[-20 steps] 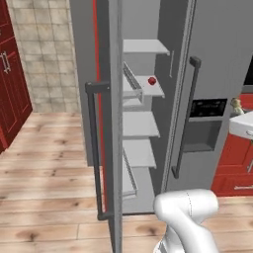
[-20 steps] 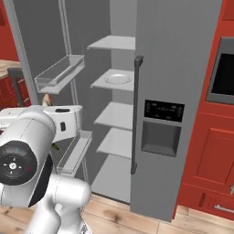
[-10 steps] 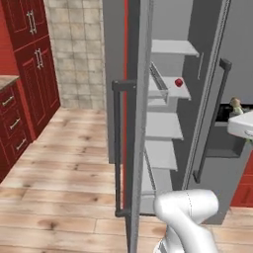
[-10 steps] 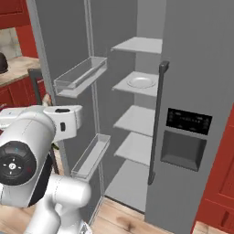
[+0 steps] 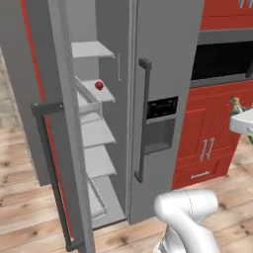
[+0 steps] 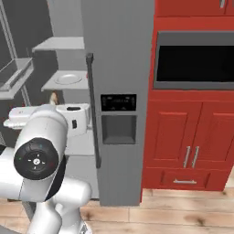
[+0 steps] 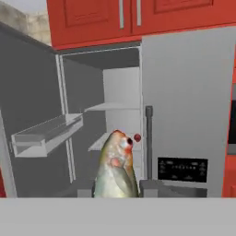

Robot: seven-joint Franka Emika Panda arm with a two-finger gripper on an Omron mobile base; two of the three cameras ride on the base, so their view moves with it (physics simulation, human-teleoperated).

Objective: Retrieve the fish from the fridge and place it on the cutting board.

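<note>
The fridge (image 5: 163,74) stood with its left door (image 5: 47,123) swung open and its right door shut, a black bar handle (image 5: 142,121) running down the shut door beside the dark dispenser panel (image 5: 160,123). Inside, pale grey shelves (image 5: 96,133) were stacked one above another, and a small red ball (image 5: 99,85) rested on the second shelf from the top. In the right base view the fridge (image 6: 121,55) stood beside red cabinets (image 6: 192,132) with a dark oven recess (image 6: 194,64) set into them; a pale round plate (image 6: 68,79) lay on one shelf, and the white arm (image 6: 39,160) filled the lower left. In the hand view the fish (image 7: 115,168) stood upright between the two dark finger tips of the gripper (image 7: 116,190), its orange-tinged head pointing up toward the fridge (image 7: 184,101) and its greenish-grey body descending between the fingers (image 7: 150,188). The gripper was closed narrowly on the fish, with a finger pressed against each flank. The fish was therefore outside the fridge, held in the air in front of the open compartment, with the red ball (image 7: 137,138) visible just beyond its head on a shelf. An empty door bin (image 7: 46,133) projected from the open door at the left of that view, and red upper cabinets (image 7: 133,18) ran above the fridge.
</note>
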